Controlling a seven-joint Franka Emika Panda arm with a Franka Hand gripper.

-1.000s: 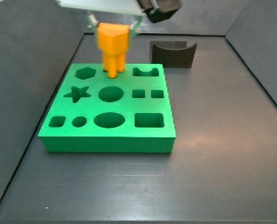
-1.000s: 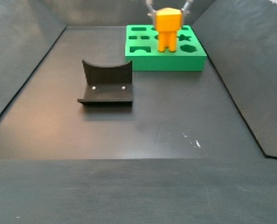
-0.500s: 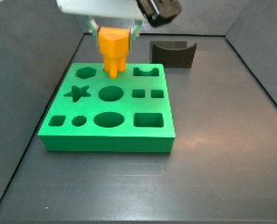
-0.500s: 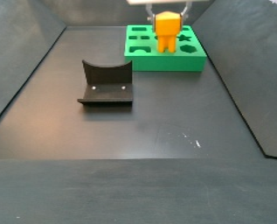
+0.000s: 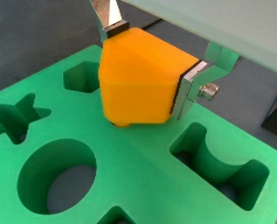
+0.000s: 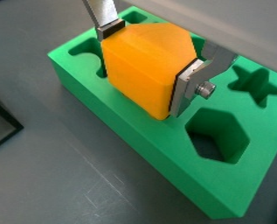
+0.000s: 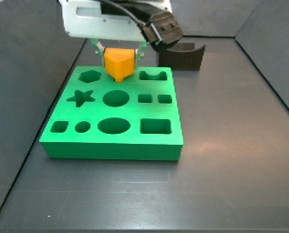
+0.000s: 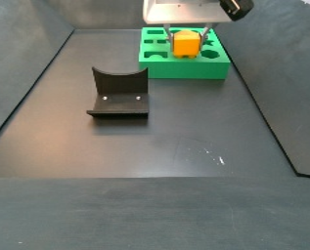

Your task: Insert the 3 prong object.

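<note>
The 3 prong object (image 7: 119,65) is a bright orange block, and my gripper (image 7: 119,53) is shut on it over the back row of the green board (image 7: 110,142). Both wrist views show the silver fingers (image 5: 190,87) (image 6: 190,87) clamped on its two sides, with the gripper (image 5: 148,66) (image 6: 150,59) low over the board (image 5: 128,162) (image 6: 117,131). The block's (image 5: 141,83) (image 6: 147,74) lower end stands in a cutout of the board. In a side view the block (image 8: 186,44) shows short above the board (image 8: 184,70).
A dark grey curved block (image 7: 183,56) stands behind the board to the right; it also shows in a side view (image 8: 118,93). The board has several other cutouts, among them a star (image 7: 82,96) and a large round hole (image 7: 112,125). Dark walls enclose the floor.
My gripper has come down with the orange block. Less of the block shows above the board now, its lower part sunk into the cutout.
</note>
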